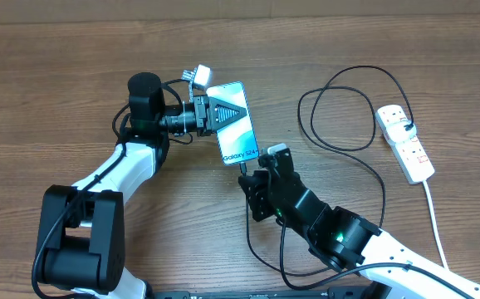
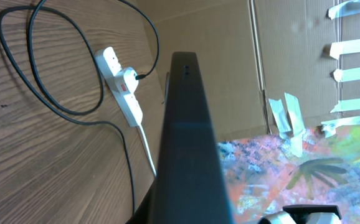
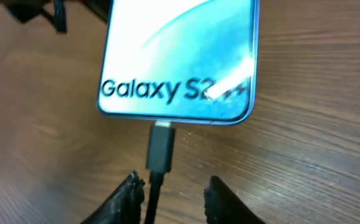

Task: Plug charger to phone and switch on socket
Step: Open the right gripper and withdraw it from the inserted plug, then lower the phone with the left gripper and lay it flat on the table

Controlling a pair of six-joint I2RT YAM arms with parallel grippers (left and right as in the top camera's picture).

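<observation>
The phone is held above the wooden table with its light blue screen up and "Galaxy S24" text at the near end. My left gripper is shut on the phone's far end; in the left wrist view the phone shows edge-on as a dark slab. The charger's black connector tip sits in the port at the phone's near end. My right gripper is open just behind the connector, with the cable running between its fingers. The cable loops to the right toward the socket.
The white power strip has red switches and a white plug in one outlet; its white cord trails toward the table's front right. Cardboard walls with tape stand beyond the table in the left wrist view.
</observation>
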